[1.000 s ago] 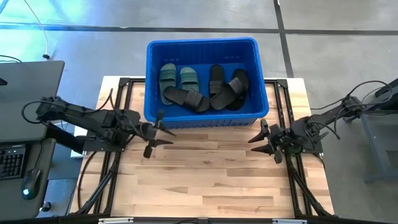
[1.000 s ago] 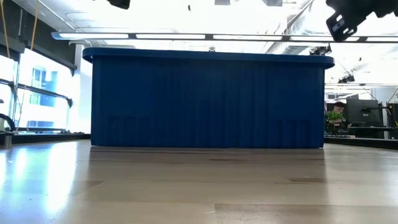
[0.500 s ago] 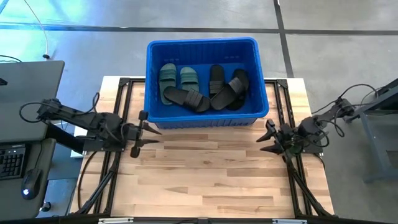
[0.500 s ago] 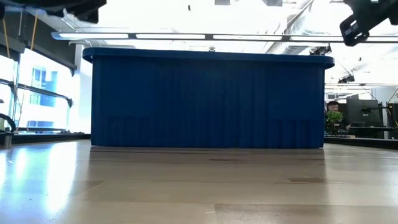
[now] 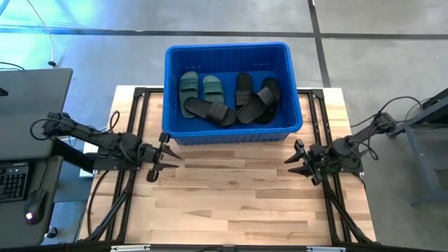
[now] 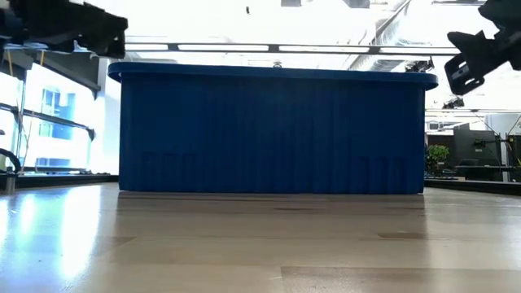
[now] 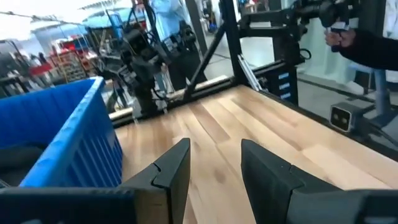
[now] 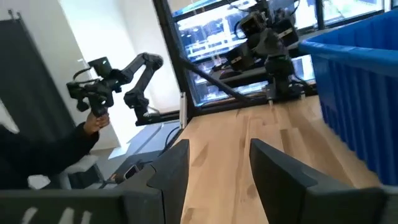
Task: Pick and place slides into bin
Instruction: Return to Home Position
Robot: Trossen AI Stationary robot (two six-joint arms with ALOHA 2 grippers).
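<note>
Bin (image 5: 227,47) at table (image 5: 238,203) far edge, holding six slides (image 5: 222,99): two green leftward, four black rightward. Open wood between left gripper (image 5: 168,155) and right gripper (image 5: 292,155), both fingers spread, near side edges.

left arm stretched in from the left, left gripper (image 5: 168,153) pointing right, fingers spread apart. right arm reaching in from the right, right gripper (image 5: 297,161) pointing left, fingers spread apart. both well apart.
</note>
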